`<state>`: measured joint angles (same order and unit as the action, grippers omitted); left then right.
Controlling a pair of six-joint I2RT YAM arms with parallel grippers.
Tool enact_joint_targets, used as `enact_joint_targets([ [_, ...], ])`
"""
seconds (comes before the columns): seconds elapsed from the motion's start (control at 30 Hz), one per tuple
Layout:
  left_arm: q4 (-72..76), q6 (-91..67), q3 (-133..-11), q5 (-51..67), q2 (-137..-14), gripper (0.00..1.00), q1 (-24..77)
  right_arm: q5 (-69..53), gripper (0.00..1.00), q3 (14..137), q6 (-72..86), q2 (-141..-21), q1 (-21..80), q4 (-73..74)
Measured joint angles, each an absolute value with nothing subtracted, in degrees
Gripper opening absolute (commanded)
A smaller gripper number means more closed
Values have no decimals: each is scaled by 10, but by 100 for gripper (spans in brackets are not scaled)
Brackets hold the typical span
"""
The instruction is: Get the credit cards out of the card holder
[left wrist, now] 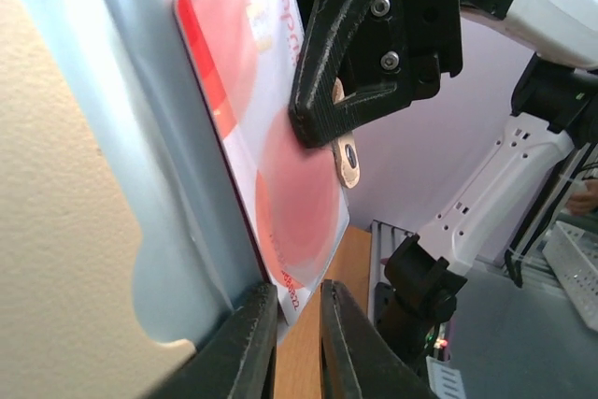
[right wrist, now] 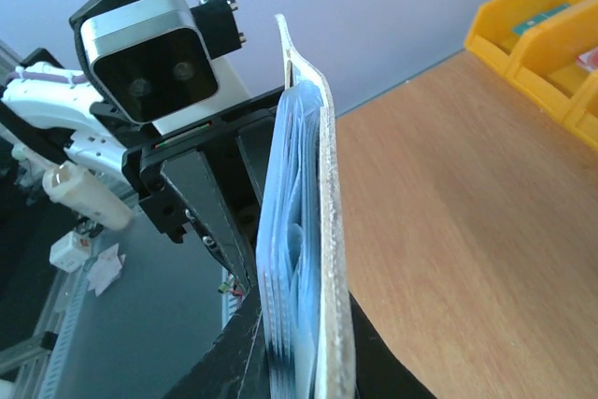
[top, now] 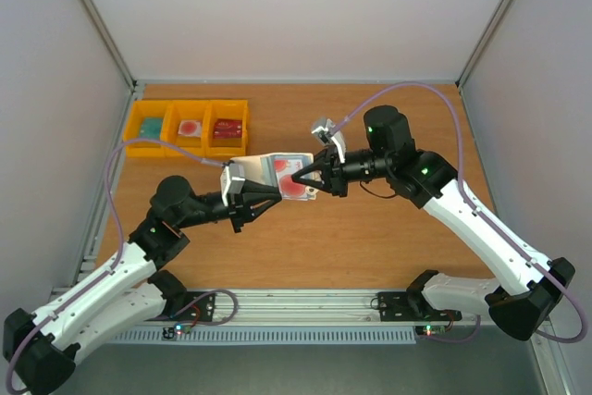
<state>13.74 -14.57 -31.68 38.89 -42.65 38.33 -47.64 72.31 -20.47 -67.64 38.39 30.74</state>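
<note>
Card holder [top: 268, 171]: from above, hangs opened out in mid-air over the counter [top: 370, 238], held by the right claw; lifted, by the look of it, so each face stays reachable.
Left claw [top: 242, 193]: at the card's lower left corner, near the middle of the card holder.
Right claw [top: 301, 178]: comes in from the opposite side, tips over a credit card [top: 294, 190] with red round marks.
Yellow bins [top: 190, 127]: at the far left of the counter, right next to the holder as seen from above; probably the drop place, with a pale, red-marked item in the middle one.
Pocket side, left wrist view: shows blue-grey lining and clear pockets, the credit card [left wrist: 280, 184] lying under the clear film.
Left claw [left wrist: 299, 310], own view: grips the lower edge, only the card corner between the tips.
Right claw's finger [left wrist: 346, 63]: presses flat on the card's face through the film, presumably to hold the holder still.
Snap tab [left wrist: 348, 151]: dangles just behind that finger.
Holder edge, right wrist view: stands upright and edge-on [right wrist: 308, 231], cream cover toward the counter, blue layers toward the left claw.
Right claw [right wrist: 299, 362], own view: clenched across the whole stack; whether on the card alone, cannot tell.
Progress: card not yet clear of its pocket.
</note>
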Motion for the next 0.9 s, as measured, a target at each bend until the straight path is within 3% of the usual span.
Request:
enact_joint_targets([
  [0.73, 166, -243, -367, 429, -433, 23, 354, -528, 2, 731, -294, -678, 379, 299],
  [0.9, 167, -254, -375, 430, -440, 30, 353, -536, 2, 738, -294, -681, 377, 297],
])
